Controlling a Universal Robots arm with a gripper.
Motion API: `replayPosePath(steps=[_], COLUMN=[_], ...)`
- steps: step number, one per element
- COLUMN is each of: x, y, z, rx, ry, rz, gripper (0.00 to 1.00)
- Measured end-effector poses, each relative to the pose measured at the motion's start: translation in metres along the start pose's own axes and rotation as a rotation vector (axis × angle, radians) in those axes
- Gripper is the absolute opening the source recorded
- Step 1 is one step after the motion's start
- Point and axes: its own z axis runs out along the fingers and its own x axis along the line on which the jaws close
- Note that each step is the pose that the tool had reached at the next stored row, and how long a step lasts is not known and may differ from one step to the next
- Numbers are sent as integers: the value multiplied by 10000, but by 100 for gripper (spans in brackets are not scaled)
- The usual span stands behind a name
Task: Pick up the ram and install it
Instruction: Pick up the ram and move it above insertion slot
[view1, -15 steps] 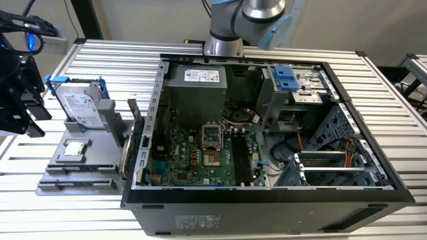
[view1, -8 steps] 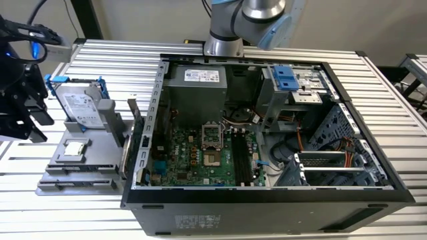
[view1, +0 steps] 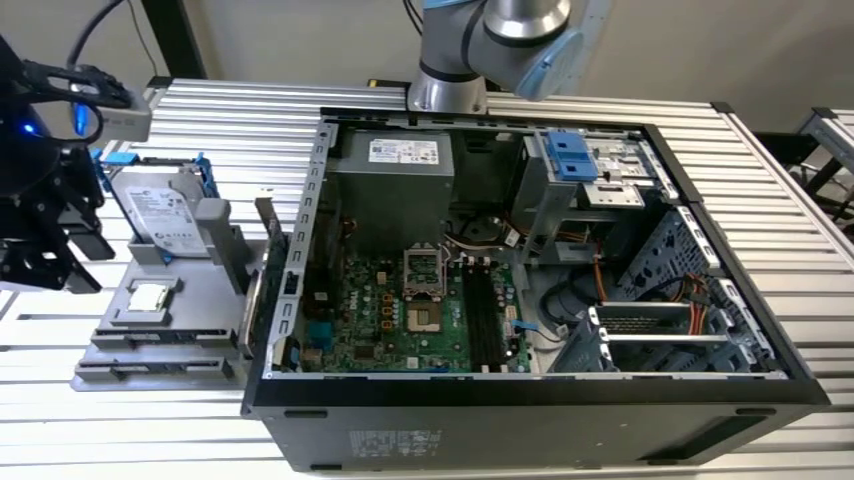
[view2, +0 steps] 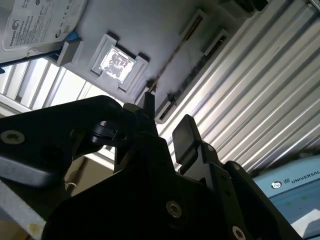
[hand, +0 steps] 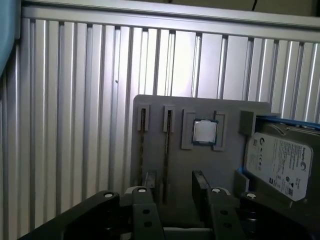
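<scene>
**Position.** The gripper (hand: 173, 176) hangs over the grey parts fixture (view1: 107, 370), which sits to the exterior view's left of the open computer case (view1: 534, 430).

**Fingers.** The fingers (hand: 200, 187) stand apart with nothing between them.

**Ram.** The ram (hand: 168, 150) stands on edge in a fixture slot just beside the processor (hand: 204, 132).

**Key relation.** In the first wrist view the ram lies beneath the gap between the fingers. Its long axis runs square to their closing line.

**Judgement.** The gripper appears to be aligned over the stick, with no contact yet.

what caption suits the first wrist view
Open claw poised over the ram standing edgewise in its grey holder, processor chip and hard drive alongside.
</scene>
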Motion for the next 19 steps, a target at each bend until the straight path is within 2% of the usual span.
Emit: replayPosePath(steps=[5,13,19], x=[5,79,115], y=[0,5,8], z=[89,231,332], rx=[-3,-3,-6], ry=[70,89,129], rz=[1,2,8], gripper=[100,100,100])
